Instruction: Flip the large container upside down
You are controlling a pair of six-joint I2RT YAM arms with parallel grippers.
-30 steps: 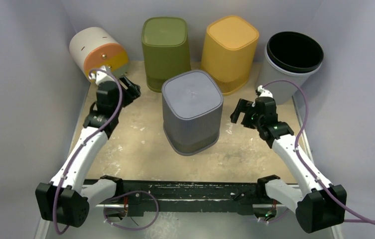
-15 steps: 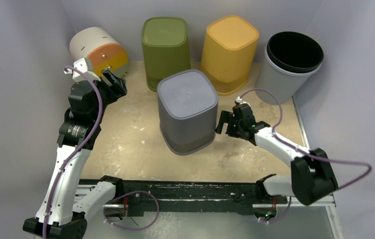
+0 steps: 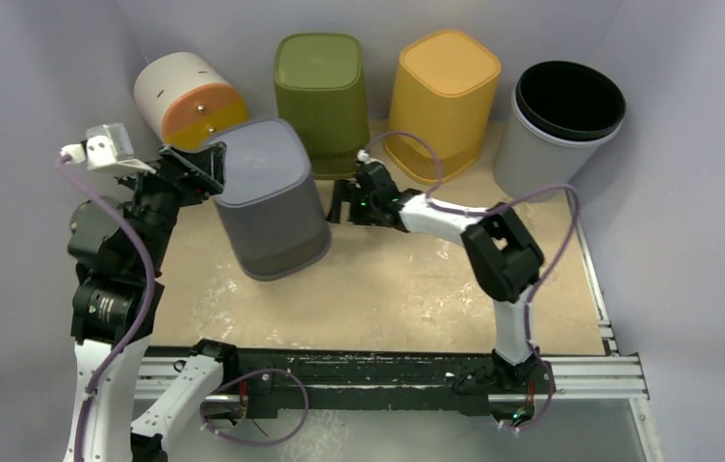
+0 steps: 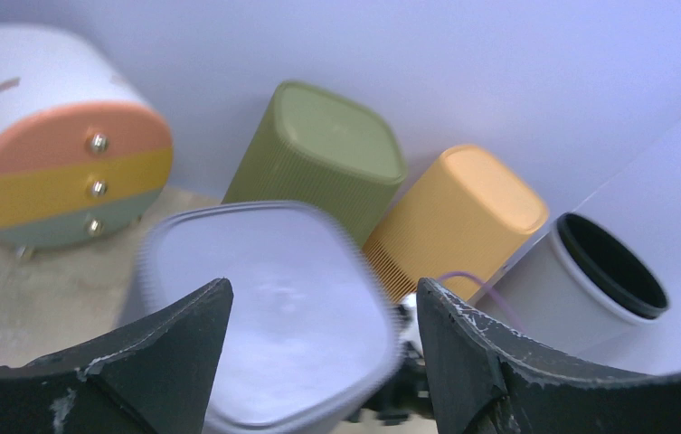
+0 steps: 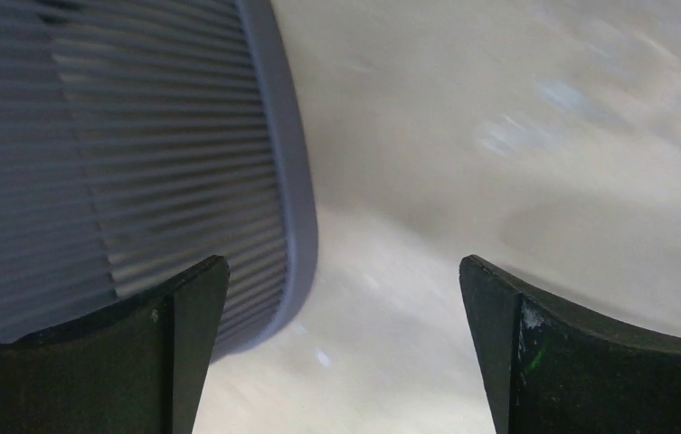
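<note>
The large container is a grey ribbed bin standing rim down on the table, closed base up, left of centre. My left gripper is open, raised at the bin's upper left edge; in the left wrist view the bin's blurred base lies between and beyond the fingers. My right gripper is open and low, just right of the bin. The right wrist view shows the ribbed wall and rim beside the left finger, with bare table between the jaws. Neither gripper holds anything.
Along the back wall stand a white drum with an orange and yellow face lying on its side, a green bin, an orange bin and a round grey pot with a black inside. A black rail runs along the front edge.
The grey bin has slid from the table's centre to the left. My right gripper followed it leftwards. My left arm rose and drew back to the left.
</note>
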